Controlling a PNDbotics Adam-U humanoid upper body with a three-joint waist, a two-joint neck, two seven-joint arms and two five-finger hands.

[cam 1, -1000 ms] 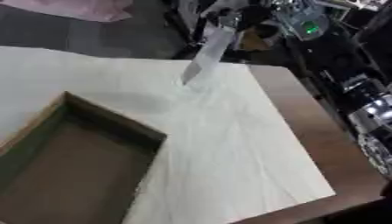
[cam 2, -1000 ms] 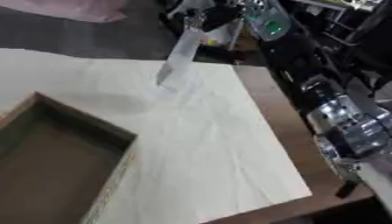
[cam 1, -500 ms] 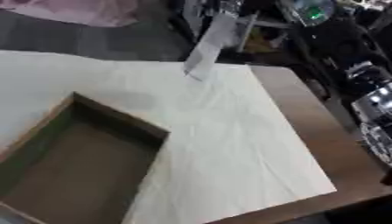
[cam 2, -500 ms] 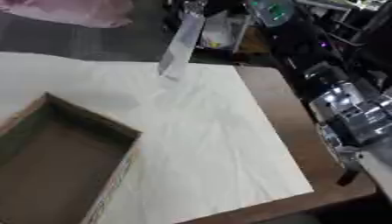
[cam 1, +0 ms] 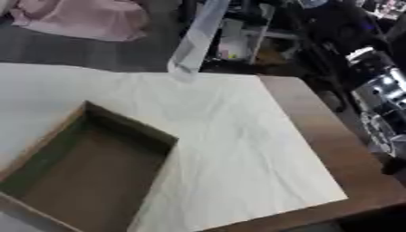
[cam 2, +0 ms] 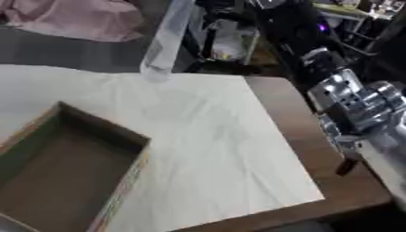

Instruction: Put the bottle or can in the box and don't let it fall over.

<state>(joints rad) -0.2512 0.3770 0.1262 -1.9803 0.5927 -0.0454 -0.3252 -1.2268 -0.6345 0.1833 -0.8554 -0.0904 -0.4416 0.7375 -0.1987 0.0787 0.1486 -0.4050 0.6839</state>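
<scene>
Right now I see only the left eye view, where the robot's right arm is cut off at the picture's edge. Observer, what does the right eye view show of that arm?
Observer: There the black-and-silver right arm has its silver joints inside the picture, above the right edge of the brown wooden table, and its dark upper part runs on toward the tilted clear plastic bottle.
Operator: Does that view add anything about the box?
Observer: Yes. The outer right wall of the open brown cardboard box shows, with a strip of coloured print along it.
</scene>
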